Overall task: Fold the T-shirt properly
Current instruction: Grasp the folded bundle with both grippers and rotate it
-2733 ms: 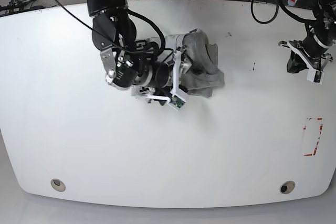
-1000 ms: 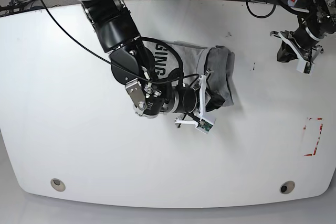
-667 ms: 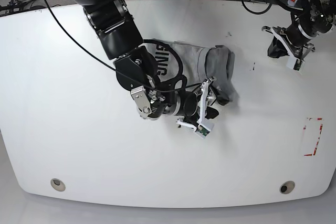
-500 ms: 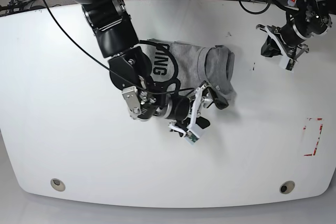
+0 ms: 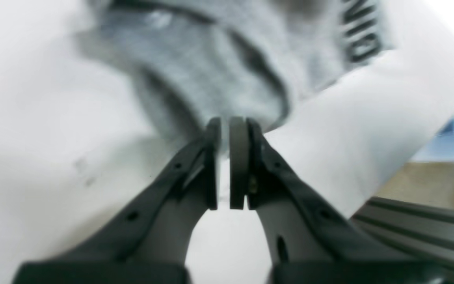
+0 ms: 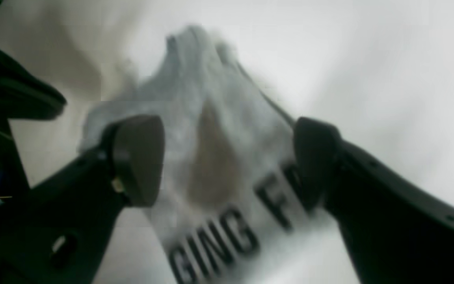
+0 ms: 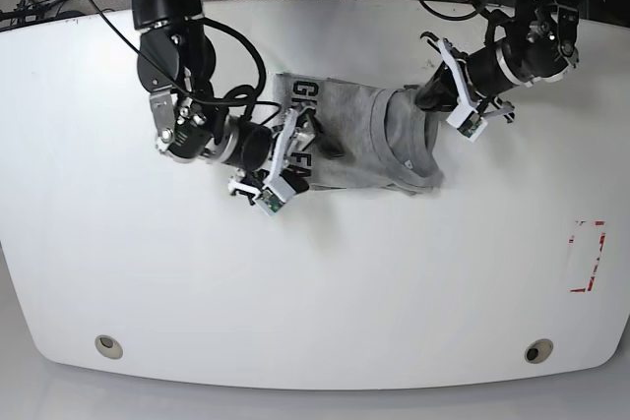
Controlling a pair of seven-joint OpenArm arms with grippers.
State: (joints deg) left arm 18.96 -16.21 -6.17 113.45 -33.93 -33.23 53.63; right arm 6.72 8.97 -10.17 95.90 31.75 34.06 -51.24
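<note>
grey t-shirt [image 7: 364,140] between end effectors

Heather-grey T-shirt [image 7: 369,140] with black block letters lies on a white table [image 7: 315,282].

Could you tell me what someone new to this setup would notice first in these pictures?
First, the grey T-shirt, bunched in the middle of the white table with black letters showing at its left end. Next, the two arms meeting over it: the right pincer hangs open above the lettered end, while the left pincer is shut at the shirt's other end, by the collar.
</note>
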